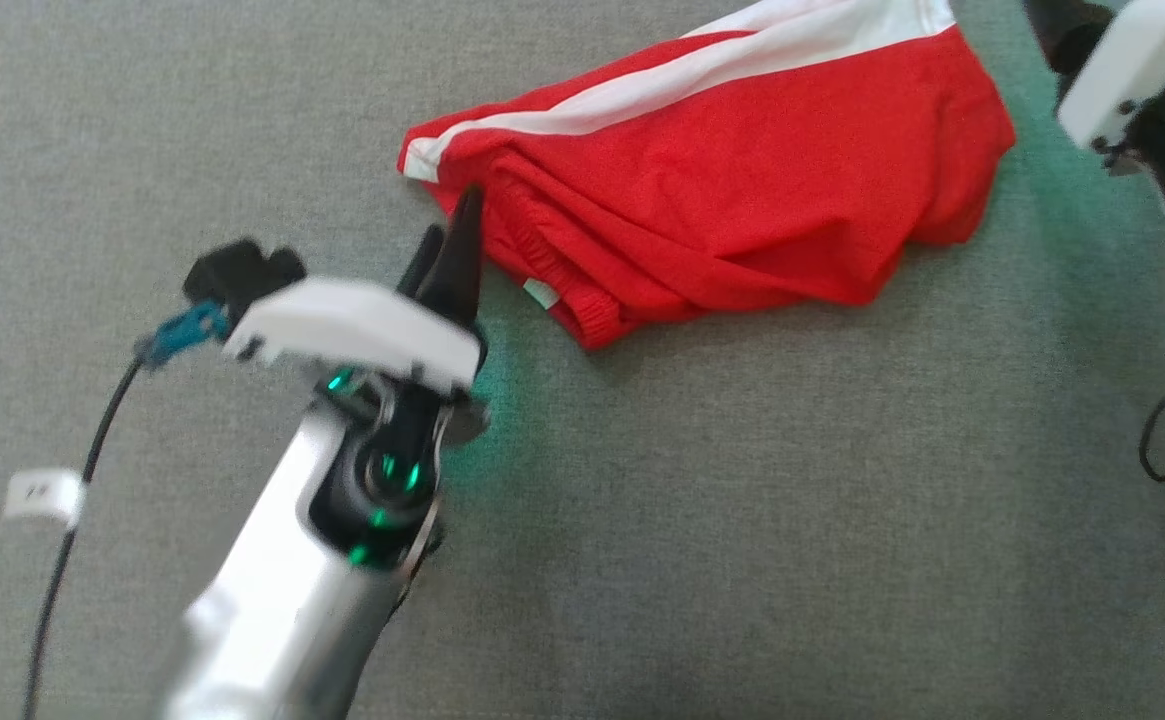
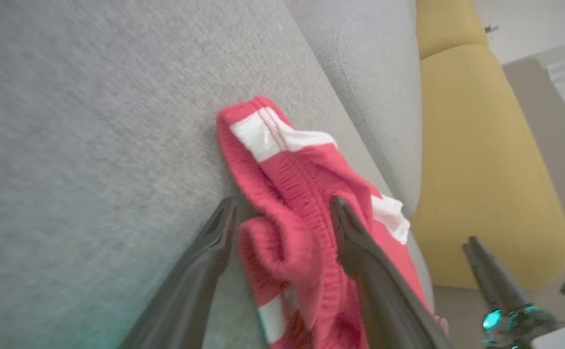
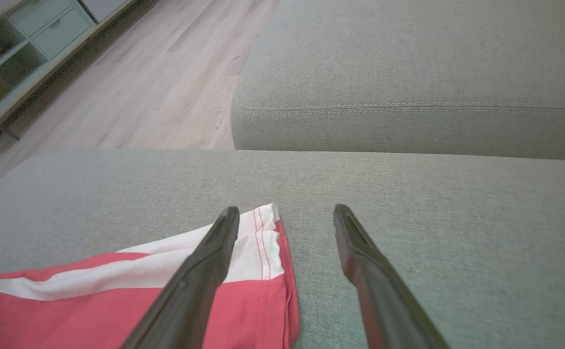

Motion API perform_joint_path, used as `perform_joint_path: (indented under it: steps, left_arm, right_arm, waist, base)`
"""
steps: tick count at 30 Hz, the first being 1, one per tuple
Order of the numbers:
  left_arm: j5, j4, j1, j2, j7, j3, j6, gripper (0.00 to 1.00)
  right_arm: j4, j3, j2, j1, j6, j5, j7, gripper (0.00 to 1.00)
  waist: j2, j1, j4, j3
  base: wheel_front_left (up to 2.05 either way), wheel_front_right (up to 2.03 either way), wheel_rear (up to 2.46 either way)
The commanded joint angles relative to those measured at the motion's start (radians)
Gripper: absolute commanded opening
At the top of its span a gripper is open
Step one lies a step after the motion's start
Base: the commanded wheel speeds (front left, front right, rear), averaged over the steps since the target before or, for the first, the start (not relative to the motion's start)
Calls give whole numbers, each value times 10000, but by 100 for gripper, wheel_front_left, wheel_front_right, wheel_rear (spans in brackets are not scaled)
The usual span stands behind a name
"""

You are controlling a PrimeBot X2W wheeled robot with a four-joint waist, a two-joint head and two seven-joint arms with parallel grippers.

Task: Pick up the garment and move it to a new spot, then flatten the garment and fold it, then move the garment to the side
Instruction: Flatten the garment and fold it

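Left gripper [image 2: 283, 201] and right gripper [image 3: 286, 208] both spread over the garment [image 1: 742, 190], nothing pinched; flattening's next, I reckon, so I'd grab corners.

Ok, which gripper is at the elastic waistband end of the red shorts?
The left gripper: its open fingers frame the red shorts' gathered waistband. The right gripper, also open, is over the flat stitched hem with the white stripe.
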Motion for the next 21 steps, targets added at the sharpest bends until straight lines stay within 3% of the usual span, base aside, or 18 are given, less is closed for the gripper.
perform_joint_path:
  steps: [1, 11, 14, 21]
  left_arm:
    - [540, -568, 217, 574, -253, 81, 59, 100]
    - [3237, -2253, 920, 1572, -1487, -1373, 153, 100]
    - [4809, -2351, 749, 1948, -2200, -1943, 439, 100]
    - [5961, -2289, 1060, 1772, -3264, -2464, 815, 100]
  right_arm:
    - [-338, -187, 158, 239, 73, 189, -13, 100]
    - [-253, -1264, 814, 904, 73, 298, 1144, 100]
    - [-293, -1412, 1091, 985, 73, 31, 1402, 100]
    - [-160, -1656, 1319, 1000, 73, -1466, 1984, 100]
  waist:
    - [0, 0, -82, -116]
    - [0, 0, 18, -316]
    - [0, 0, 122, -368]
    - [0, 0, 470, -280]
  base:
    - [0, 0, 0]
    - [0, 0, 0]
    - [0, 0, 0]
    - [0, 0, 0]
